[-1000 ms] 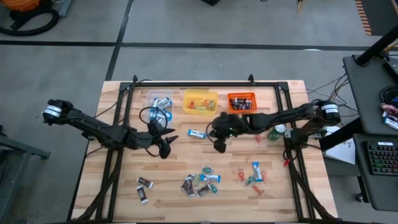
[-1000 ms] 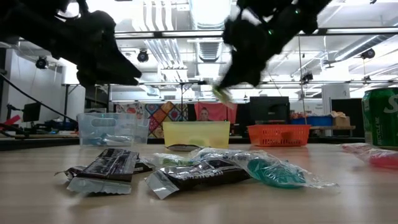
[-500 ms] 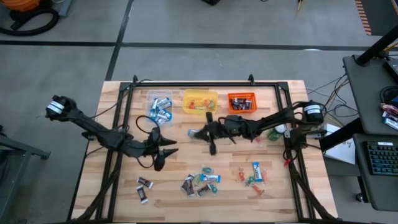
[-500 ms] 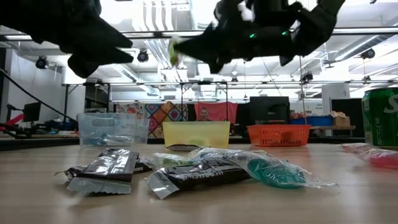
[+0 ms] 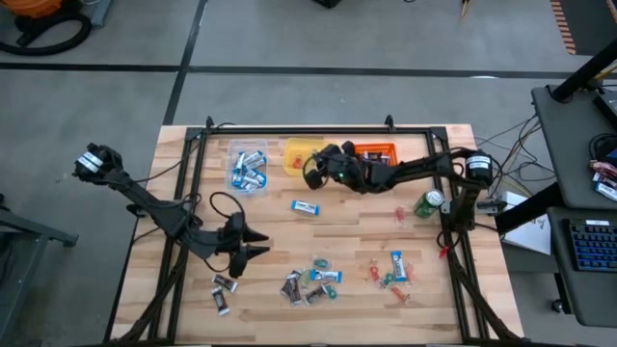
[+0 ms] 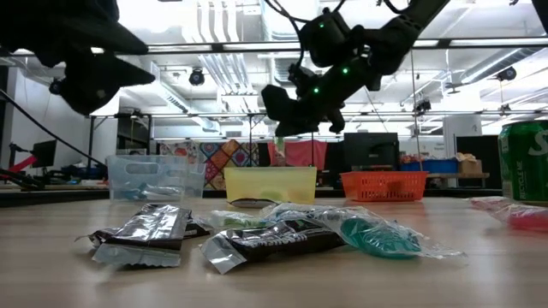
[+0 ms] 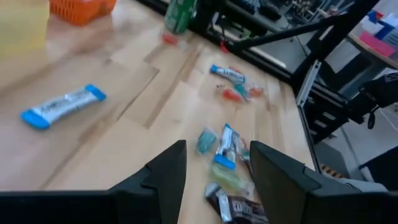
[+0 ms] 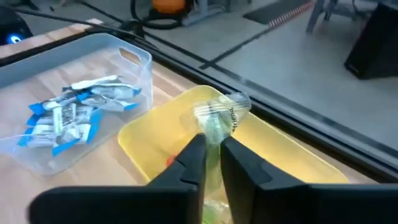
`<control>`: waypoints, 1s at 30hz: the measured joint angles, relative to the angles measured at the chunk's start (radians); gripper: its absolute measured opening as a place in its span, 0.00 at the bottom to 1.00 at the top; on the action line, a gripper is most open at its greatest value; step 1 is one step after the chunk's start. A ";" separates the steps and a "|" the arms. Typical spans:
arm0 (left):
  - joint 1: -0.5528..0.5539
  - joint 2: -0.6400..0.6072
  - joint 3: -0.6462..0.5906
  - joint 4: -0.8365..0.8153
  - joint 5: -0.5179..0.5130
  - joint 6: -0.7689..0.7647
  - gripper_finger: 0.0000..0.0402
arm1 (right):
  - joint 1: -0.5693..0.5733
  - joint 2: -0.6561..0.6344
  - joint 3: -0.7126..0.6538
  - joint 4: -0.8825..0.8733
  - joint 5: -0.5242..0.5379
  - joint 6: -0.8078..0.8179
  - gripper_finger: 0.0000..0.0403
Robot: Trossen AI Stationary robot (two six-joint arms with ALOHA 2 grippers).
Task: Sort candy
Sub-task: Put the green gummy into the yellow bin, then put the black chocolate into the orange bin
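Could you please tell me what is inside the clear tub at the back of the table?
The clear tub holds a heap of blue-and-white wrapped candies. Whatever lies beneath that heap is covered and cannot be seen.

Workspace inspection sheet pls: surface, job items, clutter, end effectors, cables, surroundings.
Surface: wooden table, black frame on it.
Job's things: blue-and-white candies in clear tub; yellow tub and orange tub hold some; loose pile near front edge; lone blue bar mid-table.
Clutter: green can.
End effectors: right end effector over the yellow tub, shut on green-wrapped candy; left end effector open, above the table left of the pile.
Cables: along the arms and off the table's right edge.
Surroundings: desk with keyboard.
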 joint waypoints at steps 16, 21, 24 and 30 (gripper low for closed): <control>-0.051 0.082 0.253 -0.707 0.233 -0.212 0.40 | -0.002 -0.001 0.128 -0.211 -0.082 0.009 0.47; -0.113 0.150 0.324 -0.837 0.341 -0.099 0.40 | 0.014 -0.003 0.150 -0.236 -0.176 0.005 0.49; -0.157 0.192 0.349 -0.907 0.381 -0.075 0.40 | 0.026 -0.003 0.153 -0.238 -0.210 -0.004 0.48; -0.219 0.275 0.381 -1.006 0.446 -0.106 0.40 | 0.047 -0.003 0.150 -0.240 -0.209 -0.003 0.48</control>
